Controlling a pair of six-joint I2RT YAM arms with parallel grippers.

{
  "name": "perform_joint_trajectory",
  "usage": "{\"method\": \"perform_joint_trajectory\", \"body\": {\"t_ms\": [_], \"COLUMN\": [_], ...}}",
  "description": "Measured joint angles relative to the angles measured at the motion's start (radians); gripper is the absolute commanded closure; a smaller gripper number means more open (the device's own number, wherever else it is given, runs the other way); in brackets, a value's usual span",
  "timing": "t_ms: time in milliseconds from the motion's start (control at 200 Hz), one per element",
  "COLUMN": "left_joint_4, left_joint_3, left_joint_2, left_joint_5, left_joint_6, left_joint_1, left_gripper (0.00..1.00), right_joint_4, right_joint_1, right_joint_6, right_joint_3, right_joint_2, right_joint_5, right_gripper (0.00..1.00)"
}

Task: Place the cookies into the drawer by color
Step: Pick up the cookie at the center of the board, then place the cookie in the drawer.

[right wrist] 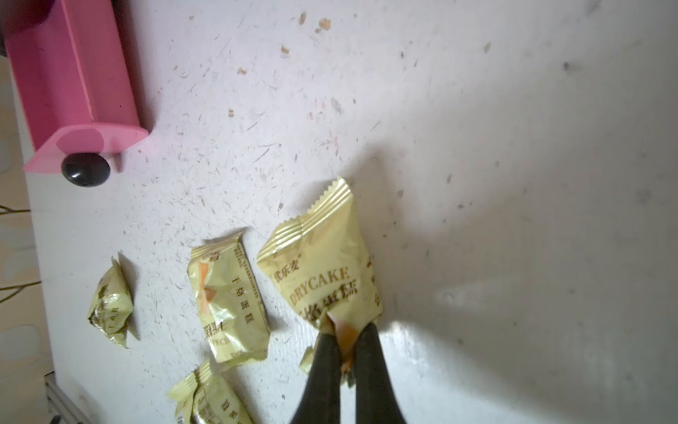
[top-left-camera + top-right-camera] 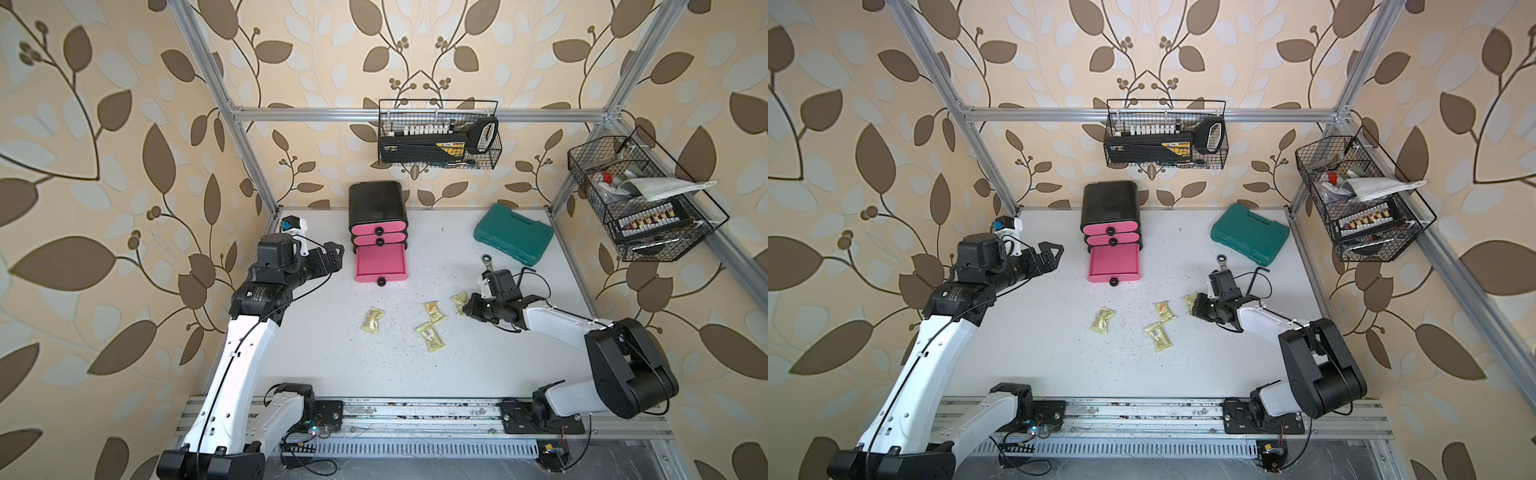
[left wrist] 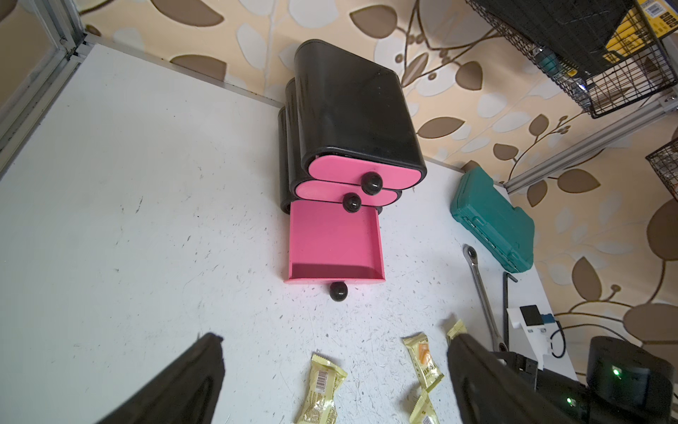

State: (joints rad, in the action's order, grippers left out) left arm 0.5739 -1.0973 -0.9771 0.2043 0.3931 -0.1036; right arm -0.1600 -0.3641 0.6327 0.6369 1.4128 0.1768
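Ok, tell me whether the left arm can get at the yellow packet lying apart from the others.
Probably yes. The left gripper is open and empty, the packet lies on bare table with nothing between them, and the right gripper holds another packet.

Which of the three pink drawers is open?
The bottom drawer, pulled out and empty; the top drawer and middle drawer are shut.
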Motion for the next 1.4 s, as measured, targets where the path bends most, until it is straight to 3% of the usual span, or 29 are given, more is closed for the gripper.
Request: {"method": "perform_joint_trajectory", "body": {"t_ms": [260,505,820,1205,1345,1400], "left_joint_4": [0.000,0.000,0.000,-0.001,-0.001,-0.001], "left_joint_3": [0.000,0.000,0.000,0.000,0.000,0.000], "left_joint_2": [0.000,0.000,0.000,0.000,0.000,0.000], "left_joint_5": [0.000,-0.001,-0.001,0.001,0.001,0.001], "left_joint_6": [0.000,0.000,0.000,0.000,0.000,0.000], "left_joint_1": [0.000,0.000,0.000,0.006,0.013,0.013], "left_gripper": [0.02,0.02,0.02,0.02,0.02,0.02], "right_joint_4": [-0.111,-0.130,-0.135,-0.111,-0.104,-0.106], "right_joint_1": [-0.245,-0.380,-0.386,-0.320,-0.303,-0.302], "right_joint_6": [-0.009,-0.039,-0.045,0.023,0.046,0.056], "right_joint_3": [0.216,0.556,0.845,0.956,0.970,0.970], "right_joint_2": [-0.062,0.169,0.489,0.689,0.734,0.738], "right_joint_5": [-0.204,-0.290,-0.346,-0.313,-0.289,-0.281], "right_gripper": [1.00,1.00,1.00,1.00,0.87,0.77]}}
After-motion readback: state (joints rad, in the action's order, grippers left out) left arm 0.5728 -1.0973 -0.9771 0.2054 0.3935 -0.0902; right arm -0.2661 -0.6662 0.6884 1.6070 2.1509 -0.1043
